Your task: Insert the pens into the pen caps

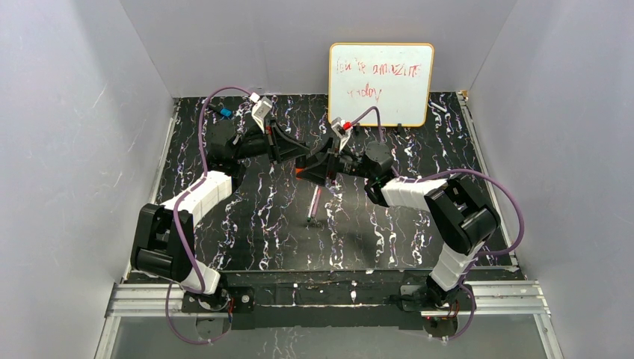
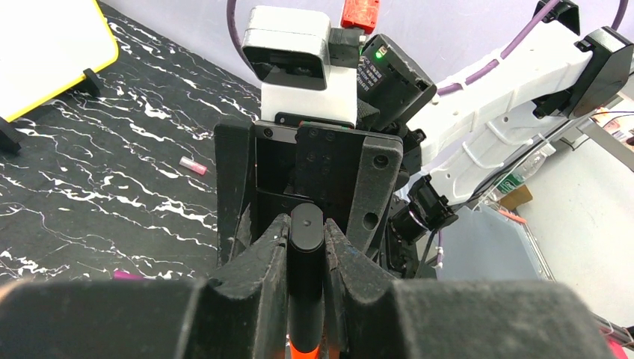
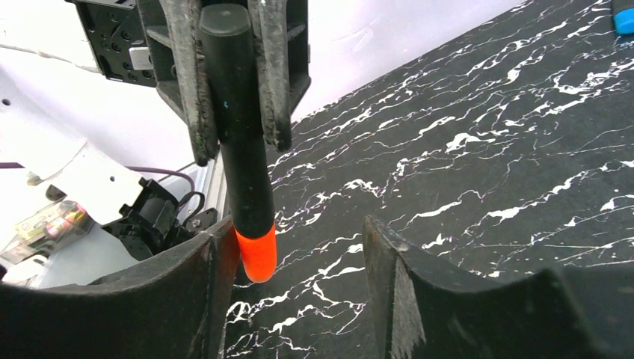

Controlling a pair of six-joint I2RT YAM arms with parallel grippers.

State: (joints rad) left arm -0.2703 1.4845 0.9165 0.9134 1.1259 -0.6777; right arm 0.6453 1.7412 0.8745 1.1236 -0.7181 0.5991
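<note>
The marbled bench (image 1: 247,224) has a whiteboard (image 1: 381,82) standing at its far side, and the two arms meet in mid-air in front of it. The left fingers (image 2: 258,262) are clamped on the black pen (image 3: 239,149), held clear of the bench. The right fingers (image 3: 187,292) stand apart on either side of its orange cap (image 3: 257,254), one touching it. That cap looks seated, so one pen seems done. A pale pen (image 1: 315,203) lies loose on the bench below, and a small pink cap (image 2: 193,166) lies on its own elsewhere, so that pair at least remains. I cannot place the third pen.

Pale grey walls (image 1: 75,112); black white-veined tabletop (image 1: 254,224); whiteboard (image 1: 381,78) propped at back.
</note>
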